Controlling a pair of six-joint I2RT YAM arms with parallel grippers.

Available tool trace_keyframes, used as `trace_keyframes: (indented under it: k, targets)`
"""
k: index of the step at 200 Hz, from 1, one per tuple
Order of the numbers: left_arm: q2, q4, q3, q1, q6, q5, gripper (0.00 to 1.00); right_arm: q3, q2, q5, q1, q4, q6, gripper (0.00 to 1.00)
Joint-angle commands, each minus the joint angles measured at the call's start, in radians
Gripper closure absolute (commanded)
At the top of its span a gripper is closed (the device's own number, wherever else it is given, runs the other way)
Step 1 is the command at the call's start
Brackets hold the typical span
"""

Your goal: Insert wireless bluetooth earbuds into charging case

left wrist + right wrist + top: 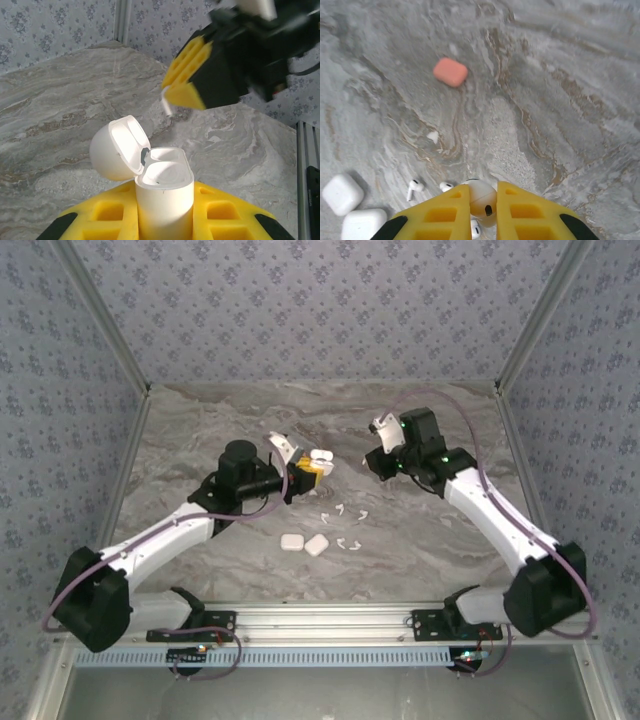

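Observation:
My left gripper [165, 207] is shut on a white charging case [165, 187] and holds it upright, its lid [120, 147] swung open to the left. In the top view this case [318, 462] sits at the left gripper [300, 477], above the table's middle. My right gripper [483, 192] is shut on a white earbud [483, 200], pinched between the yellow fingers. In the left wrist view the right gripper [172, 97] hangs above and behind the open case, apart from it, with the earbud's stem [166, 106] poking out.
Loose white earbuds [340, 510] lie on the marble table [200, 430] below the grippers; two of them [414, 187] show near the right fingers. Two closed white cases [304, 544] sit nearer the front. A coral case [450, 71] lies farther off.

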Motion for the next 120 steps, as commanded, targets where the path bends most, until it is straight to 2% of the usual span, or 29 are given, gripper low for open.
trace_keyframes:
  k: [1,65,120]
  targets:
    - [0.032,0.078,0.063,-0.018,-0.014,0.049,0.96,-0.028,-0.096,0.041,0.045,0.055,-0.034,0.83]
    - [0.111,0.123,0.110,-0.058,-0.001,0.094,0.96,0.002,-0.189,0.113,0.181,0.096,-0.135,0.84]
    - [0.125,0.126,0.126,-0.070,0.000,0.110,0.96,0.032,-0.158,0.111,0.212,0.100,-0.149,0.84]
